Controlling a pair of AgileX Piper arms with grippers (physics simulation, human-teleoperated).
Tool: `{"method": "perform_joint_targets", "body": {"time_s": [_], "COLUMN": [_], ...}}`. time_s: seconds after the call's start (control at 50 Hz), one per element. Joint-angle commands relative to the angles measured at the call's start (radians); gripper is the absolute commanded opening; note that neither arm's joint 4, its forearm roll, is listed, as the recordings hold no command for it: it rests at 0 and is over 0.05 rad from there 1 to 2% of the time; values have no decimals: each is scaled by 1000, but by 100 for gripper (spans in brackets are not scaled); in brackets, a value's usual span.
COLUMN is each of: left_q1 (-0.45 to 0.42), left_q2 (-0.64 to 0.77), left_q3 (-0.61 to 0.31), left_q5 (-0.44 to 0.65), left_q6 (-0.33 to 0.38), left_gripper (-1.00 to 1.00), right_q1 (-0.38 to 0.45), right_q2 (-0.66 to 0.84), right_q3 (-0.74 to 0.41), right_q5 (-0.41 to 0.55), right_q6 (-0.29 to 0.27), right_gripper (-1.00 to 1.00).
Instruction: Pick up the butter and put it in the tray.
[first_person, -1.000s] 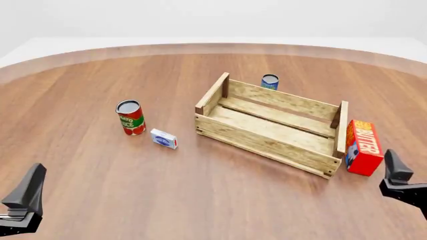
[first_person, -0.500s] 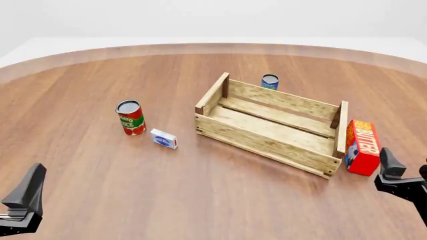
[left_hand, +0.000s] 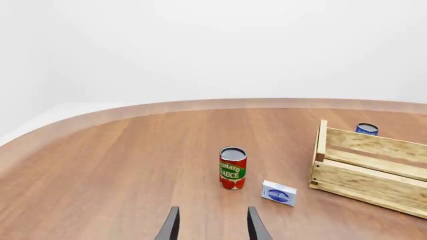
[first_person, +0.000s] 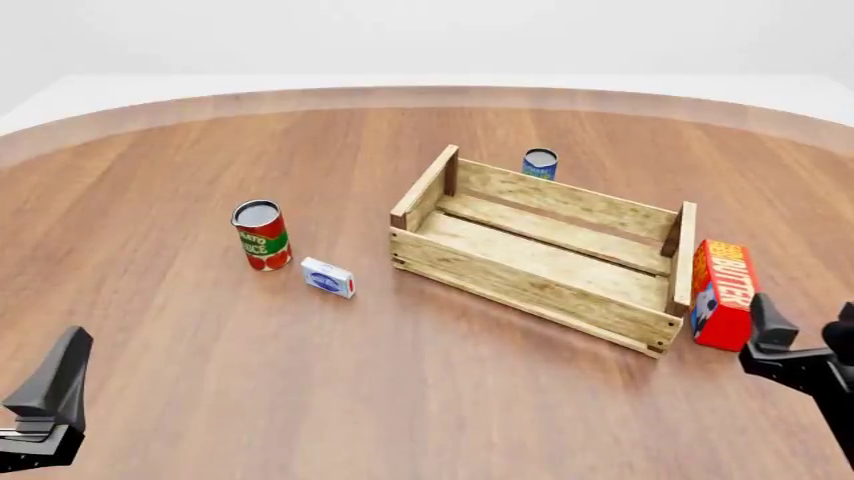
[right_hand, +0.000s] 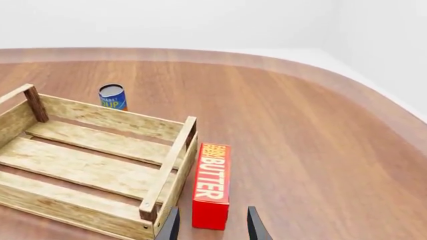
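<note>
My right claw (right_hand: 212, 225) has its jaws apart, with the red rectangular BUTTER carton (right_hand: 212, 191) just ahead, beside the slatted wooden tray (first_person: 539, 282) but outside it. I'd straddle the carton's narrow sides squarely before closing. My left claw (left_hand: 212, 226) sits apart too, idle. Count: 1 butter, 1 tray, 2 cans, 1 small white box.
</note>
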Motion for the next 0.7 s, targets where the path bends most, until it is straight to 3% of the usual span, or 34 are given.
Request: {"method": "perform_joint_targets", "body": {"time_s": [0.02, 0.7], "left_q1": [0, 0], "left_q2": [0, 0], "left_q3": [0, 0], "left_q5": [0, 0], "left_q6": [0, 0], "left_gripper": [100, 100], "right_q1": [0, -2], "right_q2": [101, 302], "right_q3": [0, -1], "right_q5": [-91, -256], "right_q6": [4, 0], "right_gripper": [100, 100]}}
